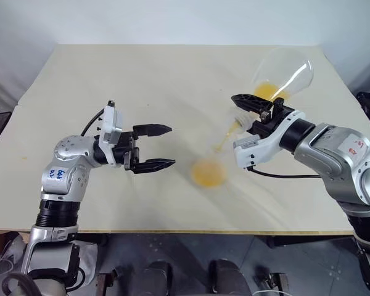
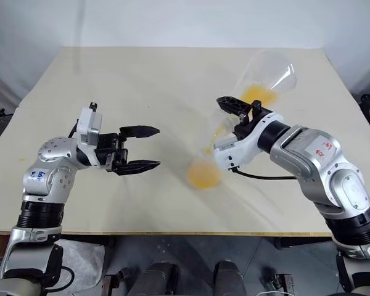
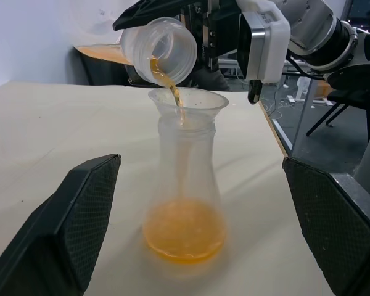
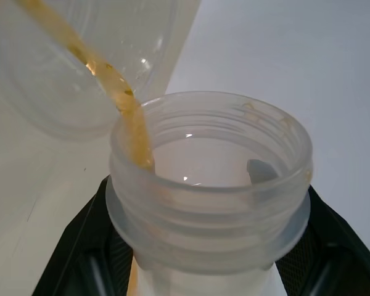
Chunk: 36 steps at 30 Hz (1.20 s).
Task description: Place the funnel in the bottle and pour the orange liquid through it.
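The bottle (image 3: 184, 203) stands upright on the pale desk (image 1: 142, 80), neck up, wide round base down, with the clear funnel (image 3: 187, 105) seated in its neck, rim upward. A second clear flask (image 1: 277, 80) is tipped over above it, its long axis slanting down toward the bottle, threaded mouth lowest. The right gripper (image 1: 253, 108) has its fingers closed around that flask's neck. A thin stream of orange liquid (image 3: 172, 92) runs from the mouth into the funnel, more pools in the bottle's base, and some remains in the tilted flask's belly. The left gripper (image 1: 155, 147) hangs level beside the bottle, fingers spread wide and holding nothing; seen from the left wrist, the bottle stands between the fingertips (image 3: 80, 209) but apart from them.
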Each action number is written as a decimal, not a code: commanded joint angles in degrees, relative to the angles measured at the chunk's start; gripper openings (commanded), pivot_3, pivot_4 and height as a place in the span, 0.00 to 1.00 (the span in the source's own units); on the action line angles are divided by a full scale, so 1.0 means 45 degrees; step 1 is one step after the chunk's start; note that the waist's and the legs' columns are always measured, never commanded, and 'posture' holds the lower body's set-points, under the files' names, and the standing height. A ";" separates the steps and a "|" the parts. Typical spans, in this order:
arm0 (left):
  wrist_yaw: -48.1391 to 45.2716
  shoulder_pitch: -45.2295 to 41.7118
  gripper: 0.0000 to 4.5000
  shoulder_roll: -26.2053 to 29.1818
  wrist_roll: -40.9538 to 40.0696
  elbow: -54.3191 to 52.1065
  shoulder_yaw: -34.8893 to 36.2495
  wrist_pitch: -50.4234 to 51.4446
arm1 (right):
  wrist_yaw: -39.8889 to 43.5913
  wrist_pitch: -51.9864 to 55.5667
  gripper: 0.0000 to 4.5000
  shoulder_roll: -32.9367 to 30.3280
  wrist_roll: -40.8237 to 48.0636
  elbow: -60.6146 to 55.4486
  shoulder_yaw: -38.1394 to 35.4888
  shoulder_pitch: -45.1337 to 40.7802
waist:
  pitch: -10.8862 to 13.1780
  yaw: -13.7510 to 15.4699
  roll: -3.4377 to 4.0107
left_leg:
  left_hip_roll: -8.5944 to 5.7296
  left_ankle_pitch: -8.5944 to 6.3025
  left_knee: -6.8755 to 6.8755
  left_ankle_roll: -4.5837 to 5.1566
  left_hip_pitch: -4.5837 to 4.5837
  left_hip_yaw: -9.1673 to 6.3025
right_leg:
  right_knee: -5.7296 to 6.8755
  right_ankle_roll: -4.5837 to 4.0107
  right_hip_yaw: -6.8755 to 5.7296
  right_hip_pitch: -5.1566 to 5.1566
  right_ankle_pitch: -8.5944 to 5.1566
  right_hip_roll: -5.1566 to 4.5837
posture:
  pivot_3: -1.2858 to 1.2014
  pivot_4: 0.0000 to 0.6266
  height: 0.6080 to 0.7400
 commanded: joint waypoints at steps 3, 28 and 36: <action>0.0014 -0.0061 1.00 0.0130 -0.0120 -0.0312 0.0172 -0.0127 | -0.0249 -0.0275 0.55 0.0034 -0.0151 -0.0221 -0.0293 -0.0405 | 0.0000 -0.0001 0.0000 | 0.0001 0.0000 0.0000 0.0000 0.0000 0.0000 | 0.0000 0.0000 0.0000 0.0000 0.0000 0.0001 | 0.52 0.24 1.00; 0.0052 -0.0096 1.00 0.0118 -0.0096 -0.0330 0.0133 -0.0166 | -0.0462 -0.0758 0.55 0.0063 -0.0556 -0.0091 -0.0339 -0.0540 | 0.0000 -0.0005 0.0000 | 0.0000 0.0000 0.0000 0.0000 0.0000 0.0000 | 0.0001 0.0000 0.0000 0.0000 0.0000 0.0001 | 0.52 0.24 1.00; 0.0030 -0.0168 1.00 0.0108 -0.0069 -0.0248 0.0100 -0.0176 | -0.0571 -0.0900 0.55 -0.0002 -0.0619 -0.0046 -0.0376 -0.0583 | 0.0000 -0.0007 0.0000 | 0.0000 0.0000 0.0000 0.0000 0.0000 0.0000 | 0.0002 0.0000 0.0000 0.0000 0.0000 0.0001 | 0.52 0.24 1.00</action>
